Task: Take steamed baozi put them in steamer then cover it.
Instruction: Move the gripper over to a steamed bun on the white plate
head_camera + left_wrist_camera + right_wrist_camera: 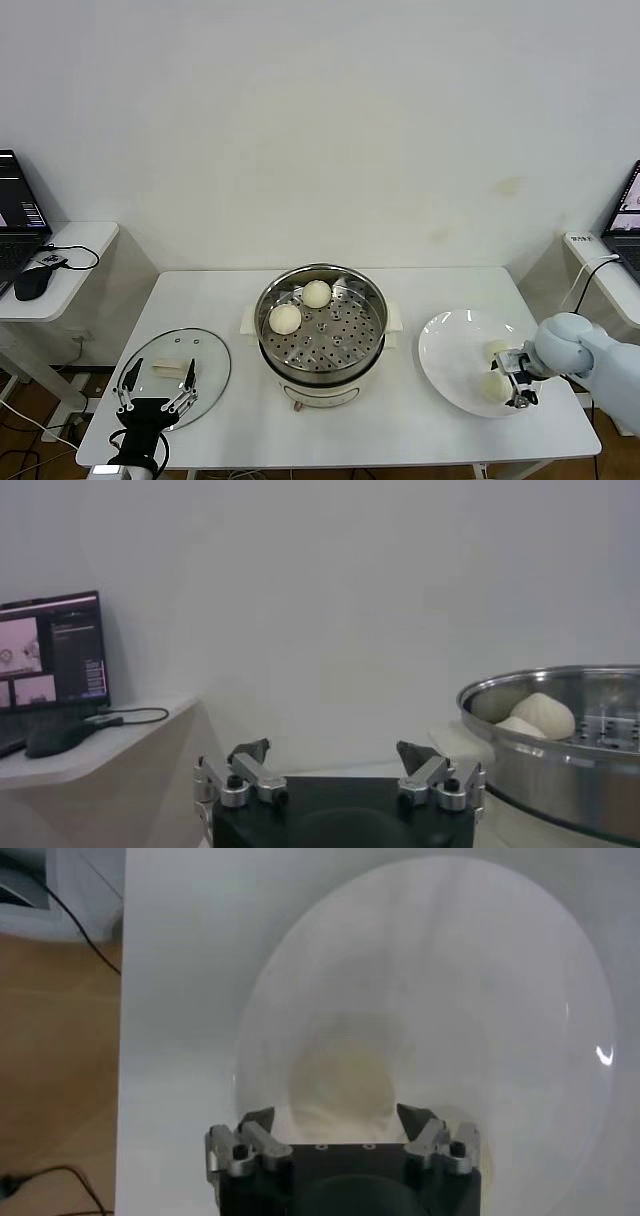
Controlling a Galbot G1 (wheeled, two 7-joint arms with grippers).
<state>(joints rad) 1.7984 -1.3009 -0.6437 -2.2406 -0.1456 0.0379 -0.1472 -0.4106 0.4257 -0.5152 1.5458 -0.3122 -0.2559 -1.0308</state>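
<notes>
With two steamed baozi (300, 306) already in the steamer (322, 335) at frame centre, the right gripper (511, 383) straddled a bun (493, 386) on the plate (450, 350) at lower right, fingers spread around it, grip uncertain, while the left gripper (155, 392) hung wide open over the cover (205, 362) at lower left.

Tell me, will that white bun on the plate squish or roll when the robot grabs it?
Probably it squishes a little: the bun between the right gripper fingers looks soft and puffy, so a hard squeeze could dent it. Its smooth round shape might let it roll on the slick white plate if nudged. It looks light for its size.
</notes>
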